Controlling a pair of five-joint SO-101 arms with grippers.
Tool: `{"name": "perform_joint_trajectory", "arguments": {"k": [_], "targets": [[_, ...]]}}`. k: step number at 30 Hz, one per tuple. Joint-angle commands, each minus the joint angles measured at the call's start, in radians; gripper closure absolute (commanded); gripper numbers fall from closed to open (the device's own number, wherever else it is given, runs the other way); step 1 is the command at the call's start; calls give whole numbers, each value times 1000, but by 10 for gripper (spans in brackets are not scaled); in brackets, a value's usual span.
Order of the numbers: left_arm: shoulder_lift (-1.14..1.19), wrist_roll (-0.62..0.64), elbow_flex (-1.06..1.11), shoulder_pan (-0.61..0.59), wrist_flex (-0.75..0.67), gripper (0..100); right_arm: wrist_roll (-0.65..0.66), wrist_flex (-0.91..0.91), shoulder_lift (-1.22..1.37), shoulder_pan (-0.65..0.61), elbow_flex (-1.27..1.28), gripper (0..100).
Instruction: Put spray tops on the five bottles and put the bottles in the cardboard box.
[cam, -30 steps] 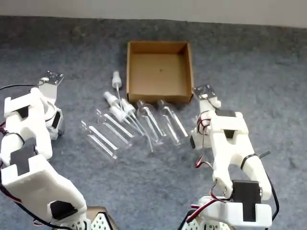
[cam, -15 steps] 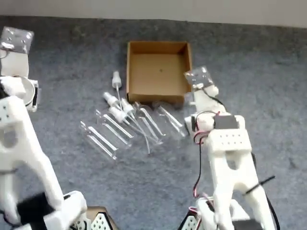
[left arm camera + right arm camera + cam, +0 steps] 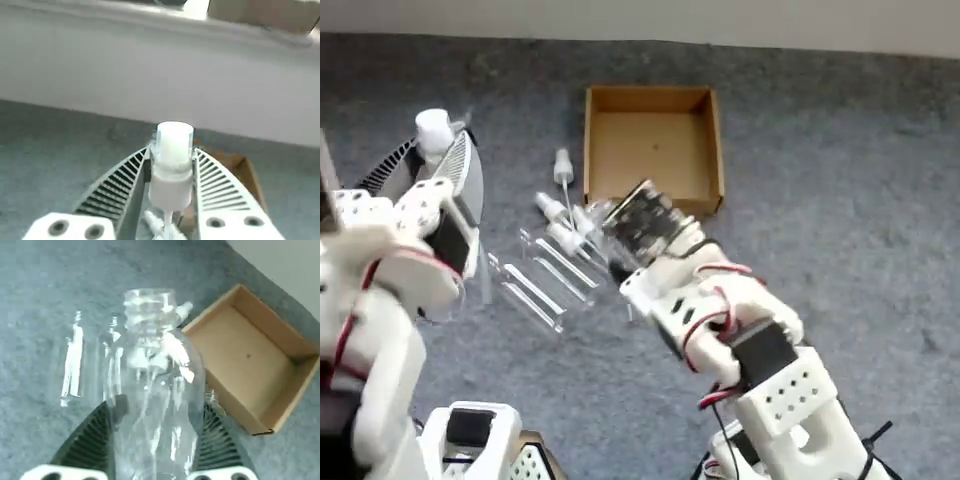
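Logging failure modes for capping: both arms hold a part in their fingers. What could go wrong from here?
1. The spray top in the left gripper trails a thin dip tube that may miss the neck of the bottle.
2. The right gripper holds that smooth clear bottle by its body; twisting might make it slip.
3. The right arm hangs over the loose bottles and could scatter them.

Your arms were white plastic, built of boxy links with black motor blocks [image 3: 760, 350]. Red and black cables [image 3: 708, 322] looped along your right arm [image 3: 720, 300]; a red one ran down the left arm [image 3: 380, 270]. The left gripper [image 3: 171, 150] had dark ribbed fingers [image 3: 115, 187] on a white base with round screw holes [image 3: 59, 227].
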Motion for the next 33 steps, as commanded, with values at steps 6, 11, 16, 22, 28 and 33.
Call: {"name": "perform_joint_trajectory", "arguments": {"k": [6, 11, 16, 22, 28, 33], "targets": [[-162, 127, 277, 105, -381, 982, -130, -423, -76, -130, 208, 995], [-337, 146, 484, 77, -526, 986, -170, -598, -77, -176, 363, 995], [-515, 221, 685, 18, -666, 986, -172, -605, -77, -236, 415, 995], [-625, 224, 851, -10, -698, 986, -176, -605, -77, -239, 417, 995], [-631, 219, 895, -10, -747, 986, -176, -605, -79, -242, 417, 995], [-631, 221, 900, -10, -756, 986, -176, -605, -79, -239, 418, 995]]}}
